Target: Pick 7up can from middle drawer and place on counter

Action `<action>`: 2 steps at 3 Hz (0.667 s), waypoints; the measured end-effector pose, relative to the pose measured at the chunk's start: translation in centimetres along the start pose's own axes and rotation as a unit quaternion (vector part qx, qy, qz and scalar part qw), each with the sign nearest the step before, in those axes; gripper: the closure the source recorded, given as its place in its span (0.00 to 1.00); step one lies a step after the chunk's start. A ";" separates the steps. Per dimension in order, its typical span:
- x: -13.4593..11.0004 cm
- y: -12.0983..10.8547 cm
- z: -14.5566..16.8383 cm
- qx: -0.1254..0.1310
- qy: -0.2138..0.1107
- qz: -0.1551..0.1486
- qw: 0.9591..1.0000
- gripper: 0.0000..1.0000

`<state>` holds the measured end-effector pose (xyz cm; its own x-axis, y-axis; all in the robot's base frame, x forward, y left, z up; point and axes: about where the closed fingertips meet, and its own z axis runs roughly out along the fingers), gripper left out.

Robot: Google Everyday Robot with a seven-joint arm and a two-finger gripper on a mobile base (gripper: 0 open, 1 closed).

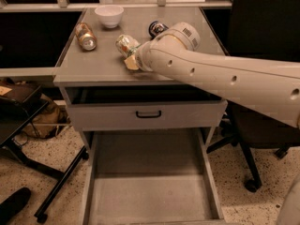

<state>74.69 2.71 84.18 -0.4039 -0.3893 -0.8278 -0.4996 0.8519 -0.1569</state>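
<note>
The 7up can [125, 43], silvery with green marks, is tilted on the counter [98, 64] near its middle. My gripper [130, 60] is at the near side of the can and touches or nearly touches it. My pale arm reaches in from the right over the counter. The middle drawer [150, 191] is pulled out wide at the bottom of the view, and its flat grey floor is bare.
A white bowl [109, 15] stands at the back of the counter. A brown-gold can [86, 36] lies at the left and a dark can [157, 28] sits behind my arm. A drawer front with a black handle [148, 114] is slightly open. A black office chair [262, 55] stands on the right.
</note>
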 end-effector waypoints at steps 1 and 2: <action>0.0 0.0 0.0 0.000 0.000 0.000 1.000 0.00; 0.0 0.0 0.0 0.000 0.000 0.000 1.000 0.00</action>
